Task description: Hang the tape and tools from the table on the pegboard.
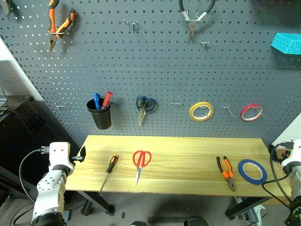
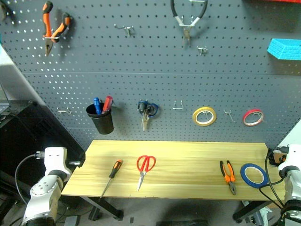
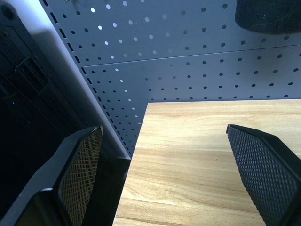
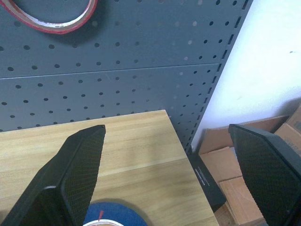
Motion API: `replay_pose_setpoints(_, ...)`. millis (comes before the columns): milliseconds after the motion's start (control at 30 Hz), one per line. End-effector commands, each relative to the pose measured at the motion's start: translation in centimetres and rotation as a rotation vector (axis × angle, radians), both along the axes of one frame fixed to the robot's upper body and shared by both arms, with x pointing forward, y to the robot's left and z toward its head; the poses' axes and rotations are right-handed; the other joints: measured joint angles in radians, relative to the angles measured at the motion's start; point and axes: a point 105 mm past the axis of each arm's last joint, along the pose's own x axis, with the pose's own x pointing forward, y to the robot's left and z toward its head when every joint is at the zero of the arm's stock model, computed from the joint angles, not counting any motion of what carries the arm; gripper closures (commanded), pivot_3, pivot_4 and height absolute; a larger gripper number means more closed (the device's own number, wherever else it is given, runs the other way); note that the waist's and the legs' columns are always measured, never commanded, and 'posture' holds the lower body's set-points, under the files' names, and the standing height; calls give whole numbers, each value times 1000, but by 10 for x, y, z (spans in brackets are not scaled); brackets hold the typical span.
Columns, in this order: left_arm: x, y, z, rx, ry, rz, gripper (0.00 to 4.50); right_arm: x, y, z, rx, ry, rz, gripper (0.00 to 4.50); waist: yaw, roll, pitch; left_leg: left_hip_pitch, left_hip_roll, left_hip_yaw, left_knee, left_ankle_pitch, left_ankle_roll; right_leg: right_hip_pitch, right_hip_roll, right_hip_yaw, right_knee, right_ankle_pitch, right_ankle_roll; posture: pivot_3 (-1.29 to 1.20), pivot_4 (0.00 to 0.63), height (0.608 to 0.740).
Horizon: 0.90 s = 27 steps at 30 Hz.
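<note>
On the pale wood table [image 1: 183, 147] lie, from left to right, an orange-and-black screwdriver [image 1: 110, 168], red-handled scissors [image 1: 141, 162], orange-and-black pliers [image 1: 225, 172] and a blue tape ring [image 1: 252, 170]. The dark grey pegboard [image 1: 155, 70] rises behind the table. My left gripper [image 3: 164, 165] hovers open over the table's left end, left of the screwdriver, with nothing between its fingers. My right gripper [image 4: 169, 165] is open at the table's right end, and the blue tape [image 4: 117, 214] lies below and to the left of it, untouched.
The pegboard carries orange pliers [image 1: 59, 26], black-handled pliers [image 1: 193, 19], a black cup of pens [image 1: 100, 114], blue scissors [image 1: 145, 106], a yellow tape [image 1: 201, 111], a red tape [image 1: 251, 112], a cyan block [image 1: 287, 43] and bare hooks [image 1: 176, 100]. Cardboard boxes [image 4: 249, 165] sit right of the table.
</note>
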Motion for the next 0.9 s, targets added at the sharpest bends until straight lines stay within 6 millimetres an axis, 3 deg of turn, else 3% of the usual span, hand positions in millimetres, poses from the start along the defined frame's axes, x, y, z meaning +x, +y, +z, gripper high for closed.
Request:
replay_pose_setpoints(33, 7, 0, 22, 60, -84, -29, 19, 7, 0, 16, -40, -40, 20, 0, 0, 0, 0, 0, 0, 0, 0, 0, 0, 0, 0, 0, 0, 0, 0, -80, 0, 740)
replay_pose_setpoints(233, 5, -11, 17, 86, -64, -97, 19, 8, 13, 9, -62, -11, 92, 0, 0, 0, 0, 0, 0, 0, 0, 0, 0, 0, 0, 0, 0, 0, 0, -84, 0, 740)
replay_pose_setpoints(433, 0, -51, 11, 67, 8, -302, 19, 6, 35, -1, 5, 54, 194, 0, 1, 0, 0, -1, 0, 2, 0, -1, 1, -2, 0, 3, 0, 0, 0, -109, 0, 740)
replay_pose_setpoints(567, 5, -73, 12, 59, 41, -364, 19, 2, 54, -7, 31, 132, 266, 0, 2, 3, 14, -1, 0, 3, 0, -1, 1, -2, 0, 4, 1, 0, 0, -149, 60, 740)
replay_pose_setpoints(667, 14, -102, 21, 19, 36, -473, 19, -2, 66, -15, 51, 236, 321, 0, 1, 5, 35, 0, 1, 6, 1, -1, 1, -3, 1, 8, 2, 0, 0, -170, 94, 740)
replay_pose_setpoints(800, 18, -149, 35, -49, 21, -698, 19, -4, 75, -12, 18, 304, 368, 0, -1, 5, 68, -2, 2, 10, 1, -1, 2, -6, 4, 14, 2, 0, 1, -203, 142, 740)
replay_pose_setpoints(900, 18, -180, 49, -14, -11, -852, 19, -5, 75, -7, 15, 336, 369, 0, -10, 5, 84, -14, 1, 16, 1, -2, 3, -21, 4, 20, 2, 2, 3, -218, 176, 740)
